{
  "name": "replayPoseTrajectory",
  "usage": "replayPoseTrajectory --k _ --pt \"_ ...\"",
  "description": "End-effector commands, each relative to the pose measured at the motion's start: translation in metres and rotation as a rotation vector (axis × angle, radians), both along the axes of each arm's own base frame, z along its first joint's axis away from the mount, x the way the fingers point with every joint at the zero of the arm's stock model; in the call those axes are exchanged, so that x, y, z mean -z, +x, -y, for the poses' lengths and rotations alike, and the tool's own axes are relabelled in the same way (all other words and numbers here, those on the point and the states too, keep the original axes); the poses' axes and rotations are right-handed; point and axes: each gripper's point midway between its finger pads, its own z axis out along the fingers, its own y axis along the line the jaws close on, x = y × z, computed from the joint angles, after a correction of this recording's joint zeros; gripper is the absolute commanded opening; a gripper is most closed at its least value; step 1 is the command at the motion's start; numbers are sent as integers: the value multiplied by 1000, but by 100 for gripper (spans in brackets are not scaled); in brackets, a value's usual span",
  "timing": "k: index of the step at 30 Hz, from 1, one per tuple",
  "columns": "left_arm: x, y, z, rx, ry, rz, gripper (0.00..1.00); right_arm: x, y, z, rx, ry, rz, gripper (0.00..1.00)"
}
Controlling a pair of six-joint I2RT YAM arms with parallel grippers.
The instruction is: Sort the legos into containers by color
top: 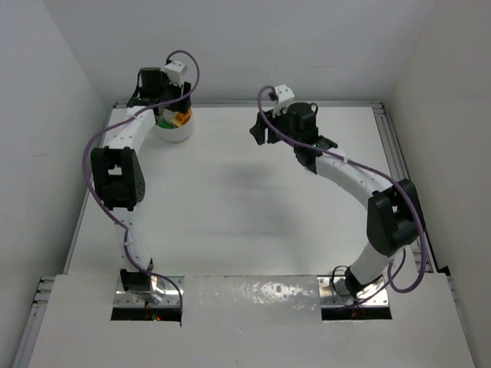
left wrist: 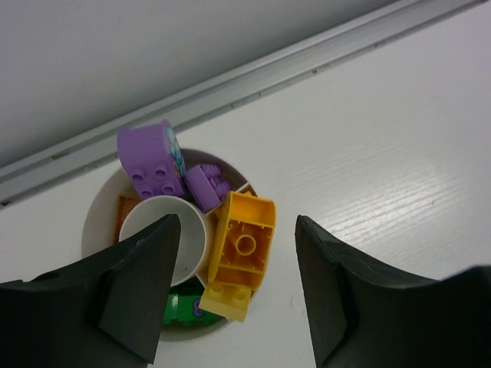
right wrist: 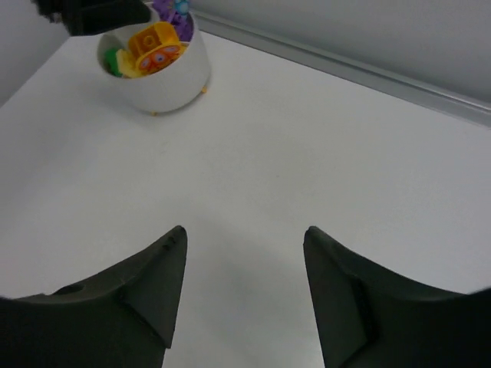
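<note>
Reaching to the far left corner with the left arm [top: 115, 172], left gripper [left wrist: 238, 295] aimed down, jaws parted and empty; arching inward with the right arm [top: 360, 180], right gripper [right wrist: 245, 295] likewise parted, holding nothing.

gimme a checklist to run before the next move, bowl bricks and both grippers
1. Left gripper empty, jaws apart above the bowl: ok.
2. Right gripper empty, jaws apart over the bare table: ok.
3. Colours kept apart: purple bricks share one section, yellow bricks another, green brick its own: ok.
4. Seating of the yellow bricks: they stick out past the rim: not ok.
5. Orange brick in its section: mostly hidden: cannot tell.
6. Stray bricks on the table: none in view, but the arms hide parts: cannot tell.
</note>
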Motion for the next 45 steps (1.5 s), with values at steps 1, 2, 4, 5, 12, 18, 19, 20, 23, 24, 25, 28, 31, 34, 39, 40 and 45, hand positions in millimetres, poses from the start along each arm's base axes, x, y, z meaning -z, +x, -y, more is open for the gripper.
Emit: replayPoseTrajectory --k 1,2,4,5,12,18,19,20,23,24,25,28,31,34,39,40,45 --pt "-77 2 4 12 -69 150 59 -3 20 35 147 -50 -136 59" --pt "-82 0 8 32 -80 158 59 3 23 49 193 -62 -180 30" --pt "-91 -8 12 39 -103 155 59 19 30 102 418 -82 -285 12" --pt "-89 -13 15 50 -113 136 59 24 30 123 495 -82 -318 34" --pt "-53 -56 33 105 -119 -14 59 42 34 239 996 -200 -382 99" --pt "-45 -75 43 120 -146 -62 59 80 69 238 1063 -191 -471 99" --pt "-44 -76 42 113 -146 -65 59 94 71 236 1065 -185 -499 99" --pt "-47 -77 43 115 -146 -60 59 99 73 235 1072 -151 -506 99" --pt "-49 -79 41 111 -144 -58 59 120 72 236 1106 -142 -535 99" --pt "-48 -79 41 110 -143 -60 59 124 71 238 1125 -147 -538 97" --pt "-47 -79 42 110 -147 -66 59 129 69 242 1150 -155 -541 96" --pt "-47 -80 43 113 -158 -70 59 137 63 245 1179 -154 -550 90" --pt "-49 -79 46 120 -172 -71 59 149 56 245 1179 -162 -566 85" --pt "-48 -78 49 126 -187 -71 59 163 52 243 1162 -182 -611 81" --pt "-50 -78 50 134 -193 -66 59 172 48 243 1181 -171 -624 65" --pt "-50 -79 50 136 -192 -66 59 173 47 244 1185 -171 -624 61" --pt "-53 -81 53 151 -200 -64 59 173 49 242 1176 -160 -625 30"
